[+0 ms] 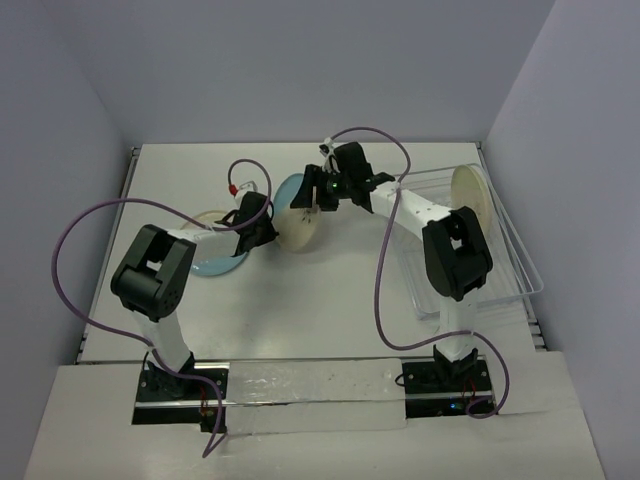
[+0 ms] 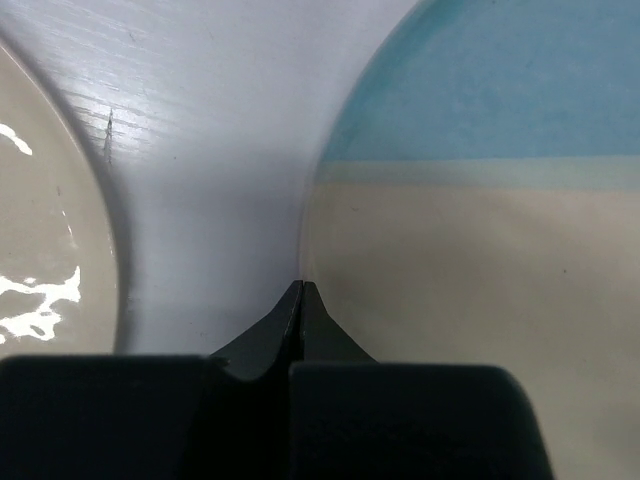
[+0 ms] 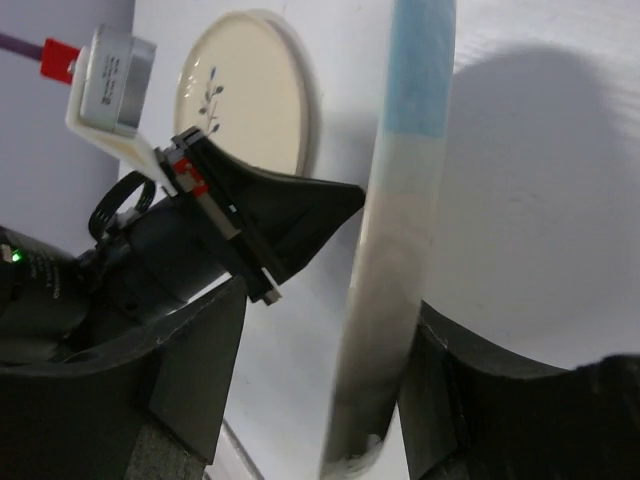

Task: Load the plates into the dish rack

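Observation:
A cream and light blue plate (image 1: 302, 222) stands tilted on its edge mid-table. In the right wrist view it (image 3: 405, 230) is edge-on between the spread jaws of my right gripper (image 3: 335, 320), touching the right finger (image 3: 460, 390) and apart from the left one. My right gripper (image 1: 322, 192) is open. My left gripper (image 1: 262, 232) is shut on that plate's rim (image 2: 480, 250). A second plate (image 1: 212, 262) lies flat under the left arm, its sprig motif visible in the right wrist view (image 3: 245, 95). A third plate (image 1: 468, 195) stands upright in the clear dish rack (image 1: 500, 275).
The rack lies along the table's right side beside the right arm. Purple cables loop over both arms. White walls close in the table at the back and sides.

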Tool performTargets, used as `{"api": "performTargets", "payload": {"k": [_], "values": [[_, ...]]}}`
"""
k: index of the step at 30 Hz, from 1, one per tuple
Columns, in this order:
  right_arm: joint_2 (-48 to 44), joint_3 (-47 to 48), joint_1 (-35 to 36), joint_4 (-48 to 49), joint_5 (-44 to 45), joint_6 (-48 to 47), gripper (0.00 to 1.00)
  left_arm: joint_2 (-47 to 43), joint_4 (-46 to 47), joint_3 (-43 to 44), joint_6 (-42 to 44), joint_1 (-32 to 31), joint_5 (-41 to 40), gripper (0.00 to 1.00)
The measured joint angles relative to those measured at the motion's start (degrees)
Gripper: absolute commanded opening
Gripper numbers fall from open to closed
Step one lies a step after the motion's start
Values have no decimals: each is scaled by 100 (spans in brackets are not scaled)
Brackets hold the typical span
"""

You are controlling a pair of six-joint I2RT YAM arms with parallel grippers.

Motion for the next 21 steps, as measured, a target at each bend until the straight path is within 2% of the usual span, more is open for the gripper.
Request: {"api": "performTargets", "payload": {"k": [2, 5, 6, 7, 9, 10, 11, 13, 15, 16, 18, 21], "values": [[2, -43, 40, 20, 27, 43, 34, 0, -6, -3, 0, -10, 26, 0], [0, -134, 69, 19, 304, 56, 17, -8, 8, -29, 6, -14, 44, 0], [-20, -172, 63, -1, 484, 12, 6, -30, 9, -50, 8, -14, 44, 0], [-25, -201, 50, -27, 660, 5, 0, -52, 10, -69, 9, -14, 51, 0], [-27, -234, 31, -47, 874, 0, 0, -82, 4, -83, 19, -16, 70, 1], [-37, -234, 36, -63, 944, -18, 0, -107, -12, -92, 19, -16, 97, 10], [-59, -234, 52, -87, 998, -58, 0, -146, -54, -102, 33, -21, 136, 28], [-136, -231, 104, -156, 1113, -205, 0, -305, -180, -107, 74, -63, 188, 54], [-284, -224, 146, -314, 1300, -468, 0, -576, -290, -107, 105, -107, 186, 73], [-389, -218, 173, -426, 1419, -642, 0, -809, -342, -111, 135, -127, 174, 85], [-657, -161, 202, -718, 1636, -955, 0, -1368, -361, -117, 177, -136, 136, 95], [-1264, -37, 203, -1103, 2087, -1530, 0, -2296, -326, -120, 264, -137, -16, 99]]}}
